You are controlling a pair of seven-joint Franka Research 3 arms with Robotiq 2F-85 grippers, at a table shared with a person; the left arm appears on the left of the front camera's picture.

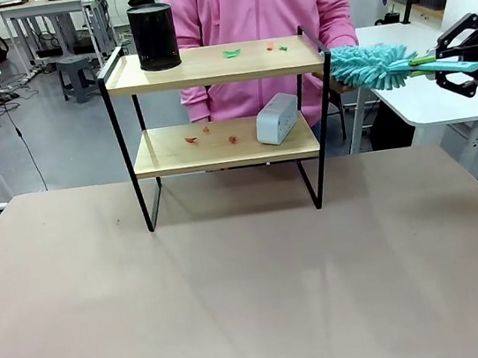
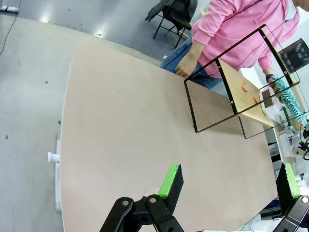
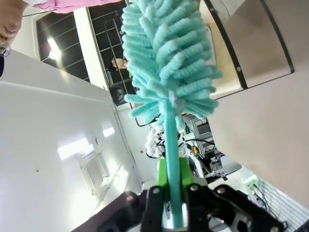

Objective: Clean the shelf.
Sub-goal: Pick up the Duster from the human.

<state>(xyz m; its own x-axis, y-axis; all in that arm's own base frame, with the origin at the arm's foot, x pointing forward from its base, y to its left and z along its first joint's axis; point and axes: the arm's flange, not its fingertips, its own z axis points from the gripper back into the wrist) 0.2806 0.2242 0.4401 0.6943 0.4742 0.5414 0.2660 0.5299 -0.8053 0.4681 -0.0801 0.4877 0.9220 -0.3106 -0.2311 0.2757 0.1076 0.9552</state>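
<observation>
The shelf stands at the table's far side, two light boards in a black frame. Small green and red scraps lie on its top board, red scraps on the lower one. My right gripper is at the far right, level with the top board, shut on the handle of a teal fluffy duster whose head touches the shelf's right post. The duster fills the right wrist view, with the gripper's pads clamped on its stem. My left gripper hangs open above the table, far from the shelf.
A black mesh cup stands on the top board's left end, a white speaker-like box on the lower board's right. A person in a pink top stands right behind the shelf. The tan table stretches toward me.
</observation>
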